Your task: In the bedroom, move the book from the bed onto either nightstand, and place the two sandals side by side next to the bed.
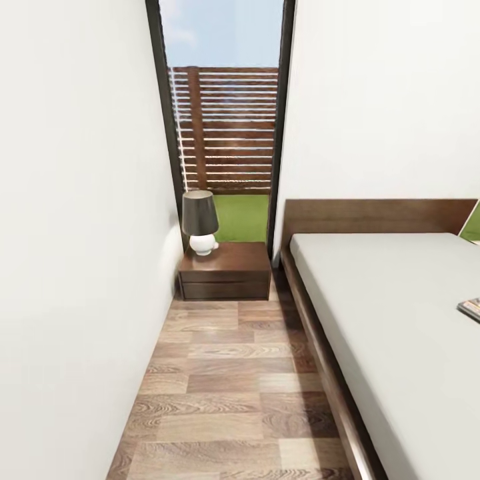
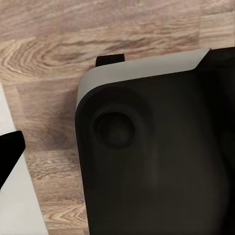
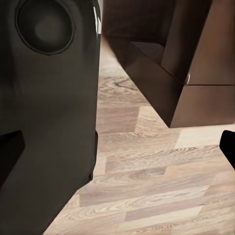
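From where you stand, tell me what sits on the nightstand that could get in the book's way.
A lamp stands on the nightstand, at its back corner by the wall. The rest of the top looks bare. The book lies on the bed, at the picture's right edge.

Off-white mattress on the bed [image 1: 400, 347], its frame dark brown. Brown wood-grain plank floor [image 1: 227, 400]. Dark reddish-brown nightstand [image 1: 225, 272]; dark-shaded lamp [image 1: 200, 223], white base.

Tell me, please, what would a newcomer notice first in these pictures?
First the tall window at the end of the narrow aisle, showing a slatted wooden fence and grass. Below it stands the nightstand with a dark-shaded lamp. To the right lies the bed, with the book at the picture's right edge.
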You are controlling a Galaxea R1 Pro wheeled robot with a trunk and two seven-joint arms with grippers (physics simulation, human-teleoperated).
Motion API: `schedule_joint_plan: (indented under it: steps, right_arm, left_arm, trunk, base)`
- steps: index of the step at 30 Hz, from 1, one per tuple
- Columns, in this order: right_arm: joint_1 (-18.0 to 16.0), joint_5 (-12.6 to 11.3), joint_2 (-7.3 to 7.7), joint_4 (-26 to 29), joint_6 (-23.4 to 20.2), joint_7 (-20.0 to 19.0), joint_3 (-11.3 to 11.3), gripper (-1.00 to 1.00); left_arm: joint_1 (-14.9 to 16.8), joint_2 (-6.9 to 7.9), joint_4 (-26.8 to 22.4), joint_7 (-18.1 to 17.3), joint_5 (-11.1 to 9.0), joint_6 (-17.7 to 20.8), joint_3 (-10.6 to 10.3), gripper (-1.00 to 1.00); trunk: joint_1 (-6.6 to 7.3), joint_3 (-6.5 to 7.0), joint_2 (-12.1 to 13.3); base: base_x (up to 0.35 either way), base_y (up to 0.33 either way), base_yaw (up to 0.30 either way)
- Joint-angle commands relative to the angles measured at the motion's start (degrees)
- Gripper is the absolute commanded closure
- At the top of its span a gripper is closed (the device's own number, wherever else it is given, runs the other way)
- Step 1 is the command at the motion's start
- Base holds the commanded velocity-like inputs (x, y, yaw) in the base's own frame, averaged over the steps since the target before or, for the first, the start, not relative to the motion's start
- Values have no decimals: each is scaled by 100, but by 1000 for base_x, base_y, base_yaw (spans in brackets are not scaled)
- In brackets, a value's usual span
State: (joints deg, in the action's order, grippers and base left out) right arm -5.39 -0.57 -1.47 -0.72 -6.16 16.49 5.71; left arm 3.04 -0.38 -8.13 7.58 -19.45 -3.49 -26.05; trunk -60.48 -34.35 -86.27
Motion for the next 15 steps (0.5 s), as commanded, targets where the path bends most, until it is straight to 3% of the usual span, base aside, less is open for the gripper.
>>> schedule_joint_plan:
  steps: [1, 15]
  right_arm:
    - [-6, -5, -2, -7, -26, 19, 46, -100]
    - [-6, -5, -8, -7, -26, 21, 49, -100]
  left_arm:
    - [4, 1, 4, 24, -50, -20, -50, -100]
    - [4, -1, 4, 24, -50, -20, -50, -100]
  trunk:
    - [0, -5, -2]
    - [0, -5, -2]
  base:
    - [91, 0, 0]
    - [91, 0, 0]
